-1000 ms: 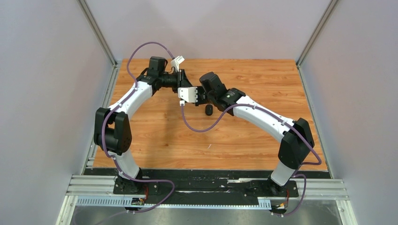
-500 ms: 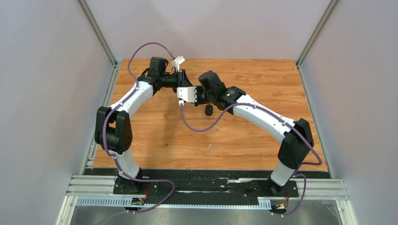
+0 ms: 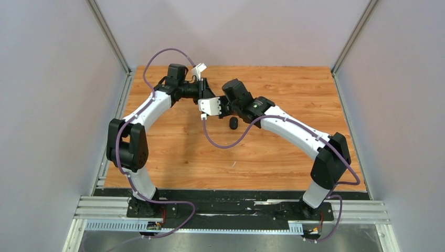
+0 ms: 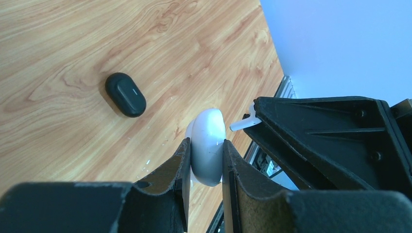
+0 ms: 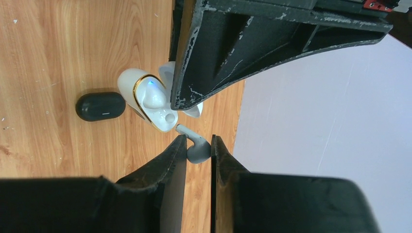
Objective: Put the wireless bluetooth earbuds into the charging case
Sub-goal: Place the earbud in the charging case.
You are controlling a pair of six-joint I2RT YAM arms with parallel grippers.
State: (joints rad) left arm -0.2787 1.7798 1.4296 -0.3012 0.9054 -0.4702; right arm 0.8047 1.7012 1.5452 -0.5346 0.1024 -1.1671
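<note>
No brand or lettering can be read anywhere; the only marks are a short pale dash on the lid of the black case (image 4: 125, 94), too small to tell whether it is a logo, and a small blue light glowing inside the white charging case (image 5: 145, 94), which has a gold rim around its opening. The left arm (image 3: 152, 105) rises from its base at the near left, bends at the elbow and reaches toward the far middle of the table (image 3: 183, 152). The right arm (image 3: 294, 131) mirrors it from the near right, a purple cable (image 3: 220, 143) sagging below its wrist. The two wrists meet nose to nose above the far centre. The left tool (image 4: 206, 145) is narrow, its two fingers pinching the lid of the white charging case and holding it off the table with the lid swung open. The right tool (image 5: 197, 141) is also narrow and grips a white earbud (image 5: 198, 151) by its bulb, the stem pointing at the open case, its tip just beside the gold rim by a round socket. The black case lies closed on the table below them, near but apart from both tools.
</note>
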